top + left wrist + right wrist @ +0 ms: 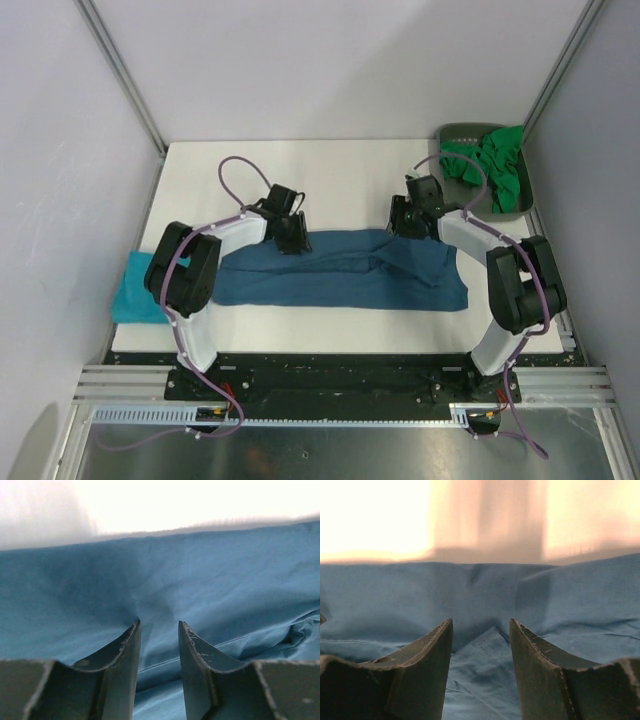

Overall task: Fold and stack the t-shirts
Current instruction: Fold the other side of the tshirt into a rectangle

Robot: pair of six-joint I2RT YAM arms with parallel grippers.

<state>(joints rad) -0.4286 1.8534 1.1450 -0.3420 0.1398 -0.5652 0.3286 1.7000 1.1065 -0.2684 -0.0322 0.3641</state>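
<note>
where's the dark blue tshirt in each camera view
top external: the dark steel-blue cloth t-shirt lies as a long band across the middle of the white table.
left wrist: shirt fills most of the frame, under the left pincer.
right wrist: shirt fills the lower frame, under the right pincer.
shared landmark: the shirt's far edge.

White surface [340,175], rectangular, fills the middle of the top view. Dark grey plastic tray [462,133] at the far right corner, turned slightly off square, its right side reaching the surface's edge. Plain pale back wall [340,60] and side panels; slanted aluminium posts, one far left [120,70] and one far right [565,65]. Black base plate [340,375] along the near edge, silver rails [120,385] at either end of it. Slotted white cable duct [330,423] in front, then a dull metal sheet [330,455] (wrist views blown out beyond the surface, background unreadable).
</note>
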